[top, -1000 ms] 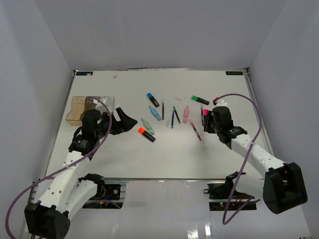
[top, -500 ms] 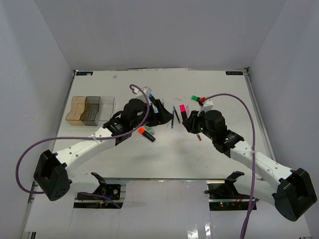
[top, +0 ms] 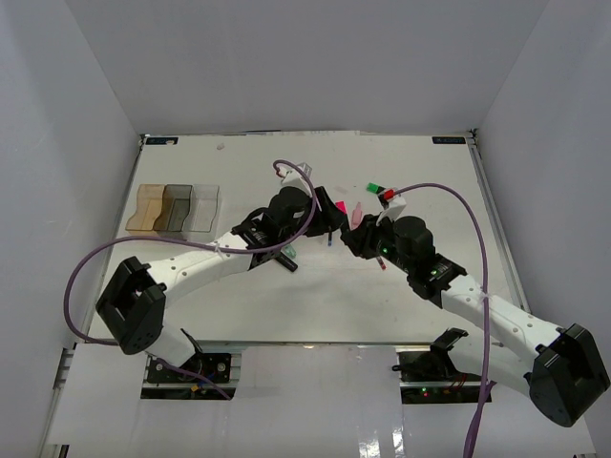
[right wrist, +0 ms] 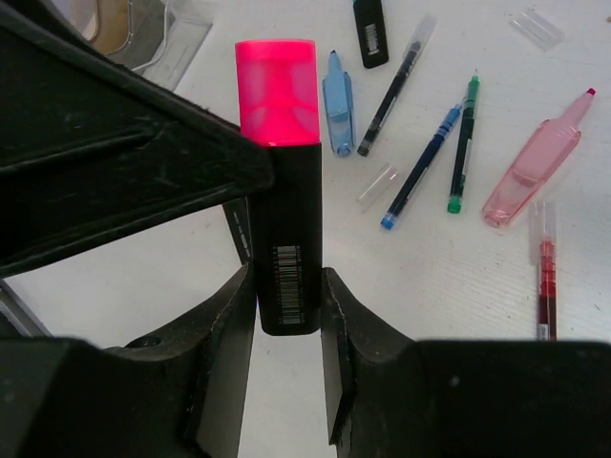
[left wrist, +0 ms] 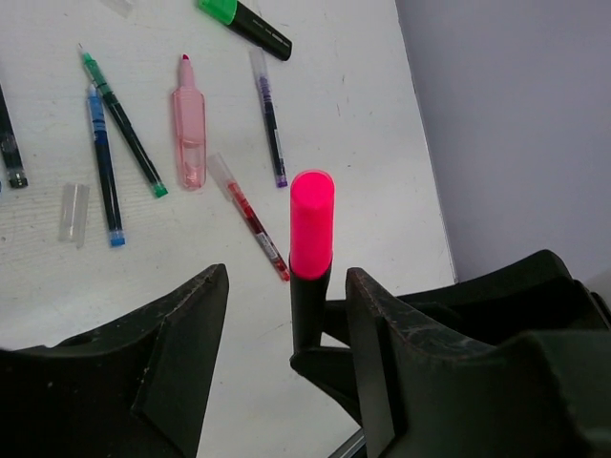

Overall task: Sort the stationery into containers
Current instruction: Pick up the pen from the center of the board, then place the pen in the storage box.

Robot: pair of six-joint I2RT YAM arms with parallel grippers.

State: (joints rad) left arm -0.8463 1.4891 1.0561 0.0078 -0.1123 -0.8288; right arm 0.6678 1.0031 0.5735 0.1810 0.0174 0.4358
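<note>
My right gripper [right wrist: 286, 286] is shut on the black body of a pink-capped highlighter [right wrist: 284, 191] and holds it upright above the middle of the table [top: 341, 206]. My left gripper [left wrist: 286, 286] is open, and its fingers [right wrist: 124, 162] stand either side of the highlighter's upper part [left wrist: 311, 239] without closing on it. In the top view the left gripper [top: 329, 212] and the right gripper [top: 358, 237] meet at the centre. The three joined containers, amber [top: 143, 208], grey [top: 175, 208] and clear [top: 203, 205], stand at the far left.
On the table below lie a pink tapered piece [left wrist: 189, 119], a red pen [left wrist: 250, 215], a purple pen [left wrist: 268, 119], green [left wrist: 122, 110] and blue [left wrist: 102, 162] pens, a blue tapered piece [right wrist: 336, 95] and a green-capped highlighter [top: 379, 190].
My left arm swung from the containers to the table's centre. My right gripper lifted the pink-capped highlighter and carried it left. The left fingers now flank it.
</note>
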